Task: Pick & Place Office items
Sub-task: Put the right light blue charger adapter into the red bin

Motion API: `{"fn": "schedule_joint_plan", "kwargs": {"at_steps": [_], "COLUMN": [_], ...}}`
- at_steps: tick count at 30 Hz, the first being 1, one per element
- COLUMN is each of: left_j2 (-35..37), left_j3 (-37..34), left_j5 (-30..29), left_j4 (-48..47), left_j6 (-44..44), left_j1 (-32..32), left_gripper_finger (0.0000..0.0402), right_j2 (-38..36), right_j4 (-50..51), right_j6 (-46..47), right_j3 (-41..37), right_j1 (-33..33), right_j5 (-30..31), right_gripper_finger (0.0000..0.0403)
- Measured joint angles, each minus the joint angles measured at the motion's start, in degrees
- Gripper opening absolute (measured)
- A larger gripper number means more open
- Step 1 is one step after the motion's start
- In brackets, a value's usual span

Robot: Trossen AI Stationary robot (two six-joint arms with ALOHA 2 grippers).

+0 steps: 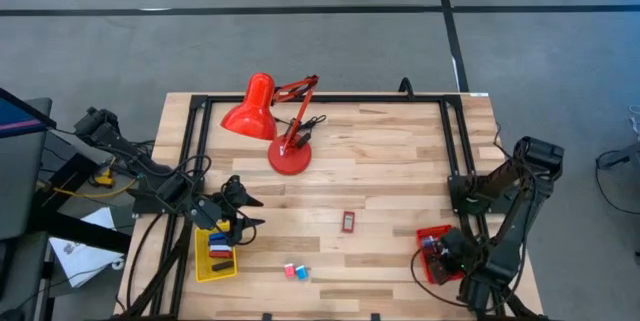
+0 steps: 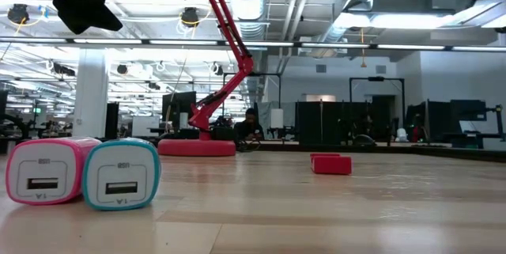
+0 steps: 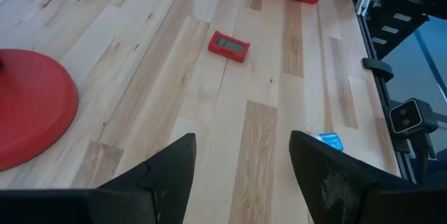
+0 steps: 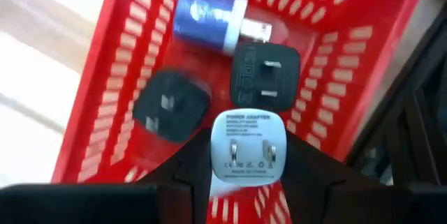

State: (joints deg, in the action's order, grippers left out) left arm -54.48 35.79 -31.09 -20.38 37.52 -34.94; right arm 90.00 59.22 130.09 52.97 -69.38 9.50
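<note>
My right gripper [image 4: 248, 158] hovers over the red tray [image 1: 433, 253] at the table's near right, shut on a white plug adapter [image 4: 248, 146]. Below it in the tray lie a blue adapter [image 4: 209, 16] and two black ones [image 4: 265, 74]. My left gripper [image 3: 241, 140] is open and empty, above the yellow tray [image 1: 214, 257], which holds blue, red and black items. A flat red item [image 1: 348, 222] lies mid-table. A pink charger [image 2: 43, 181] and a blue charger [image 2: 122, 175] stand side by side near the near edge. My right gripper pinches the white plug adapter by its two opposite sides [image 4: 218, 147], one finger [image 4: 185, 172] on each. The adapter's pronged face is turned toward the wrist camera. It is lifted clear above the red tray's floor.
A red desk lamp stands on its round base [image 1: 289, 158] at the table's far middle, its head [image 1: 252, 111] leaning left. A black frame rail [image 1: 452, 141] runs along the table's sides. Bare wood lies between the lamp, the red item and the two trays.
</note>
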Motion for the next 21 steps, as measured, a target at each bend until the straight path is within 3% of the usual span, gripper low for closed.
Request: {"fn": "schedule_joint_plan", "kwargs": {"at_steps": [18,21], "left_j2": [0.0,0.0], "left_j3": [0.0,0.0], "left_j5": [0.0,0.0], "left_j4": [-0.1,-0.1], "left_j6": [0.0,0.0], "left_j1": [0.0,0.0], "left_gripper_finger": [0.0231,0.0229], "right_j2": [3.5,4.0], "right_j4": [-2.0,-3.1], "right_j6": [-3.5,-6.5], "right_j3": [-0.9,-0.8], "right_j1": [2.2,2.2], "right_j5": [-0.5,-0.4], "right_gripper_finger": [0.0125,0.0176]}}
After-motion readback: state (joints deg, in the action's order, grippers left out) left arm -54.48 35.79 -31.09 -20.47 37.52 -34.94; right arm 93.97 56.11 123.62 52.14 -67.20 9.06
